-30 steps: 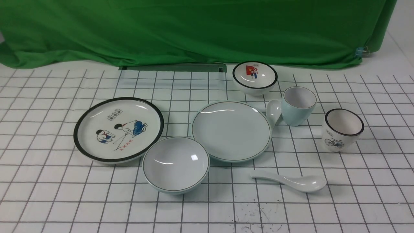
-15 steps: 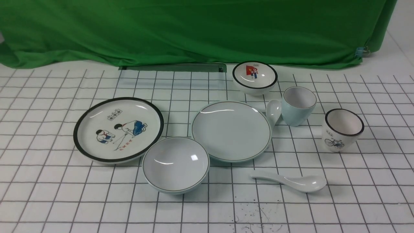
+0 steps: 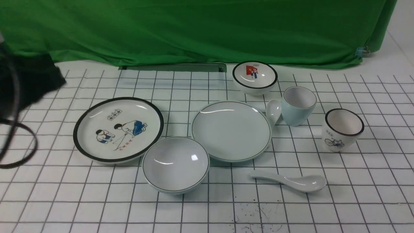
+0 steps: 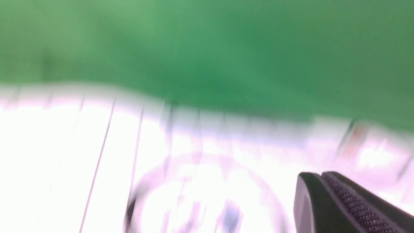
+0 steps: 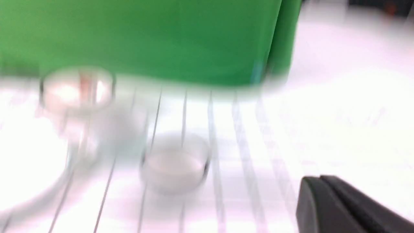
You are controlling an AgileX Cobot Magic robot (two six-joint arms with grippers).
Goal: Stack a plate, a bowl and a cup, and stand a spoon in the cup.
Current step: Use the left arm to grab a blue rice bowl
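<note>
The plain pale plate [image 3: 231, 131] lies mid-table. The plain pale bowl [image 3: 176, 163] sits against its front left edge. Right of the plate the pale blue cup [image 3: 297, 105] stands upright. The white spoon [image 3: 288, 182] lies flat in front of the plate, scoop to the right. My left arm [image 3: 29, 81] is a dark blur at the far left edge, well away from all of them. The left gripper [image 4: 318, 174] is shut and holds nothing. The right gripper [image 5: 318, 178] is also shut and empty, and is out of the front view. Both wrist views are motion-blurred.
A black-rimmed picture plate [image 3: 118, 129] lies at the left, touching the bowl. A small picture bowl [image 3: 255, 77] sits at the back. A bicycle cup [image 3: 343, 129] stands at the right. A second white spoon [image 3: 273, 111] rests between plate and cup. A green cloth [image 3: 207, 29] hangs behind.
My left arm and its cable have swung into the front view at the far left edge. None of the tableware has moved.
</note>
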